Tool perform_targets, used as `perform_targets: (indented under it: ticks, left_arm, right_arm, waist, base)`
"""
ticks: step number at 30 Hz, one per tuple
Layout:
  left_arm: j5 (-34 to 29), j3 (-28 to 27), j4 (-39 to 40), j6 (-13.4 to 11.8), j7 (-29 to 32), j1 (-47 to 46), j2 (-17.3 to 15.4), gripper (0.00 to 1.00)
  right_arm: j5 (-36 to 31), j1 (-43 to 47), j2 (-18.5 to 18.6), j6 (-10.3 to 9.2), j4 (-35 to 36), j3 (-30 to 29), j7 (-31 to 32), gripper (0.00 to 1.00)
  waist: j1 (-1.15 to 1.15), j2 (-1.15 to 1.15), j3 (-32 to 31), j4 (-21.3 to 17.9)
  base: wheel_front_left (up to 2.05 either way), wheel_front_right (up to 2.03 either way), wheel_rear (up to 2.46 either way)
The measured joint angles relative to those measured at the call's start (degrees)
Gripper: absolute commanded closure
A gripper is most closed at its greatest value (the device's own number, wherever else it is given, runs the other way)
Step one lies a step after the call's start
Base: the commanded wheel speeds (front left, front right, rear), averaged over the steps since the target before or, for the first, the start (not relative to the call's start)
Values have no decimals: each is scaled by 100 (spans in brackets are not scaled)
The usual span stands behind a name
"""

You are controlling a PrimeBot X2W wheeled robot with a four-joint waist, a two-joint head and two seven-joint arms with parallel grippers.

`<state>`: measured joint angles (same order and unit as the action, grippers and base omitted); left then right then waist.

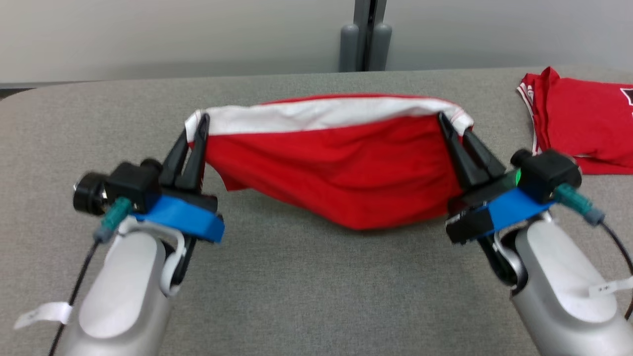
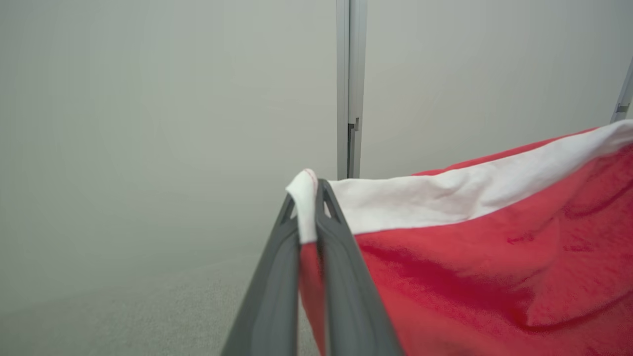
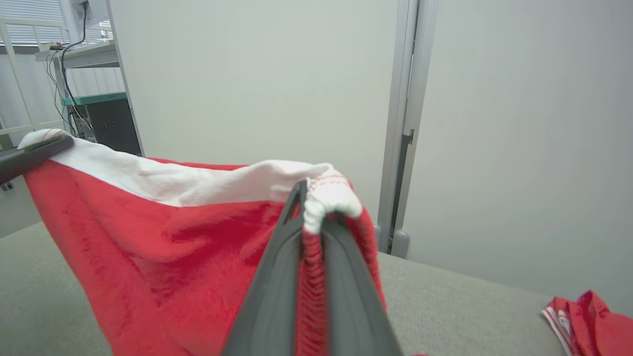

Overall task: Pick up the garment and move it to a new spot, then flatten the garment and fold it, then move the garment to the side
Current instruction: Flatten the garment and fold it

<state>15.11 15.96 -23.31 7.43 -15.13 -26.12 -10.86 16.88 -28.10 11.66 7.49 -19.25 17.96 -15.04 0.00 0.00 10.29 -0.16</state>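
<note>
The garment (image 1: 336, 168) is held over the table (image 1: 296, 296), strung between the left end effector (image 1: 198, 126) and the right end effector (image 1: 452, 126). Each is clamped on a white-trimmed top corner. For a flat lay-down, the corners are best kept level and taut, and the sagging middle set down first. Counted: two end effectors and two red pieces, the other being a folded red jersey (image 1: 583, 123) at the table's far right.

Grey fabric table (image 1: 306, 287) is spreading below my jaws; a folded red jersey (image 1: 583, 123) is lying on it, outside my right gripper (image 1: 451, 123).
</note>
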Motion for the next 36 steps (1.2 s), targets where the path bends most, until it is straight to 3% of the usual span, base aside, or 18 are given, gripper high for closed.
perform_targets:
  ticks: [9,15,21,27,36]
  left_arm:
    - [86,313,-12,1,346,-2545,-542,100]
    - [149,452,-411,1,454,-4067,-850,100]
    - [236,655,-977,1,338,-5232,-902,100]
    - [360,781,-1220,1,188,-5733,-828,100]
    - [490,1009,-1147,-2,31,-5060,-723,100]
  right_arm:
    - [411,-2589,285,0,-250,288,115,100]
    - [734,-4257,243,0,-1037,563,115,100]
    - [1094,-5487,235,0,-1844,813,43,100]
    - [1403,-5932,308,0,-2307,1004,7,100]
    - [1550,-5372,641,0,-1752,1492,1,100]
  waist:
    - [1,0,1002,-337]
    - [2,0,1523,-471]
    - [1,0,1623,-447]
    - [0,0,1704,-400]
    - [0,0,2028,-197]
  base:
    - [0,0,0]
    - [0,0,0]
    - [0,0,0]
    - [0,0,0]
    - [0,0,0]
